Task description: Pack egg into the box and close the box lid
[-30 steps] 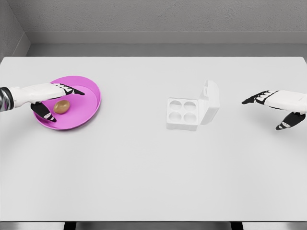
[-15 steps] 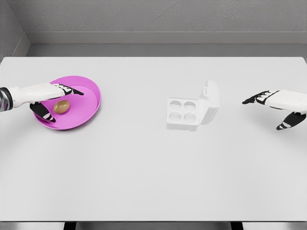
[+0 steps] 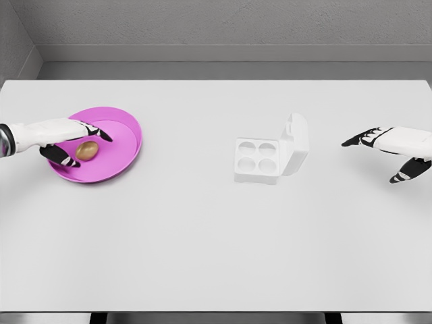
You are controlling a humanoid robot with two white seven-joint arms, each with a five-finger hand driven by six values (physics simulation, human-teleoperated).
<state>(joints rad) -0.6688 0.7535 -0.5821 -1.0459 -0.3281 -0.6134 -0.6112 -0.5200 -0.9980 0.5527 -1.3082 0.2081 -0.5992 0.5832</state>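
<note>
A brown egg [image 3: 86, 150] lies in the pink plate [image 3: 125, 145] at the left of the table. My left hand [image 3: 79, 147] reaches into the plate, its black-tipped fingers curling around the egg from both sides, thumb below and fingers above; I cannot tell if they touch it. The white egg box [image 3: 258, 159] stands right of the table's middle, its four cups empty and its lid [image 3: 295, 142] tilted up on the right side. My right hand [image 3: 385, 158] hovers open at the right edge, well away from the box.
The white table [image 3: 202, 236] spreads wide around the plate and box. A grey wall runs behind its far edge.
My left hand's fingers have drawn in closer around the egg. The right hand has barely shifted. Egg, plate and box have stayed put.
</note>
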